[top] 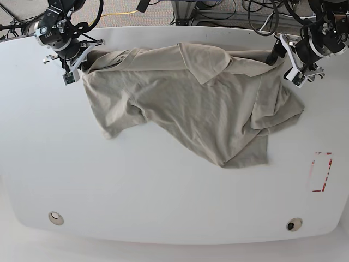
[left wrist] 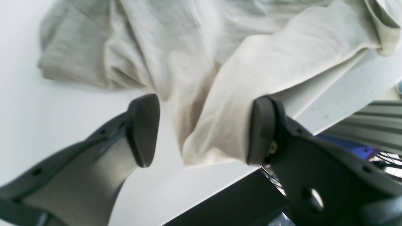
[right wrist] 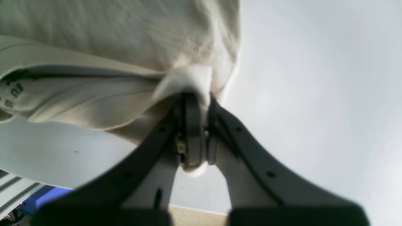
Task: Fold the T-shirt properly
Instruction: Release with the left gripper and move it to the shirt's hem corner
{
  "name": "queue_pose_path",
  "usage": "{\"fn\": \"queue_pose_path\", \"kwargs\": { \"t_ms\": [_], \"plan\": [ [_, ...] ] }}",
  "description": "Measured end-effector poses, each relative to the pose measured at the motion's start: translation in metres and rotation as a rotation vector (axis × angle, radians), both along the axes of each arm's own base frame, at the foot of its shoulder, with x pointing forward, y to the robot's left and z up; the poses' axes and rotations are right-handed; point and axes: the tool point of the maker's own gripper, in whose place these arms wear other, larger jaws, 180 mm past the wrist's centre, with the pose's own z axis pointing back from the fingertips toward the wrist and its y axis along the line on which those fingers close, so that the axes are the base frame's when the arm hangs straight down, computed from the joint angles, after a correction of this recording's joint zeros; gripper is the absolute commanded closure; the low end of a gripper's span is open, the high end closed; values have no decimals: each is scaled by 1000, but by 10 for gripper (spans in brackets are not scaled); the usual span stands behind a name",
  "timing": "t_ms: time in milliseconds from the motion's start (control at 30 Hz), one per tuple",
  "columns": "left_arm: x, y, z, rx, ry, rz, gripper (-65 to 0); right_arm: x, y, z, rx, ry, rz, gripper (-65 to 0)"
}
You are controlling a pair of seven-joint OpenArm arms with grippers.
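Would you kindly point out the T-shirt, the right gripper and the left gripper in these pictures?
T-shirt [top: 191,103]: base view, middle of the spread cloth.
Right gripper [right wrist: 197,94]: right wrist view, fingertips pinching a fold of cloth.
Left gripper [left wrist: 202,128]: left wrist view, gap between the open fingers.

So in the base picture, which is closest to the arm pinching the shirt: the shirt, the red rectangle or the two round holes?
1. T-shirt, in the right end effector.
2. Left-hand hole, front edge.
3. Right-hand hole, front.
4. Red rectangle, far side; close to third.
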Motion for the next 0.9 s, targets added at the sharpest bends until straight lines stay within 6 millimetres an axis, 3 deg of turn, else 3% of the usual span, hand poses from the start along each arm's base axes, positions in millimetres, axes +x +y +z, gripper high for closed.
{"fn": "queue_pose_path", "kwargs": {
  "t_ms": [167,333,400,533,633,800,900],
  "plan": [
    [-23,-37,-18,-37,94,-130,-372,-3,-6,-1,-23,15,-13,-22],
    [-38,-65,-23,-90,143,-248,-372,-2,-6,-1,-21,15,-15,-162],
    [-42,-72,-20,-129,158,-266,-372,-2,-6,-1,-23,17,-16,-189],
    [-45,-77,-9,-201,175,-302,-372,-1,-8,0,-29,16,-17,-133],
    [-45,-73,1,-238,188,-323,-372,-1,-8,0,-27,14,-18,-132],
    [-41,-72,29,-345,199,-351,-372,-1,-8,0,-28,15,-19,-246],
    [-13,-57,45,-312,110,-323,-372,1,-8,1,-28,10,-19,-342]
  ]
}}
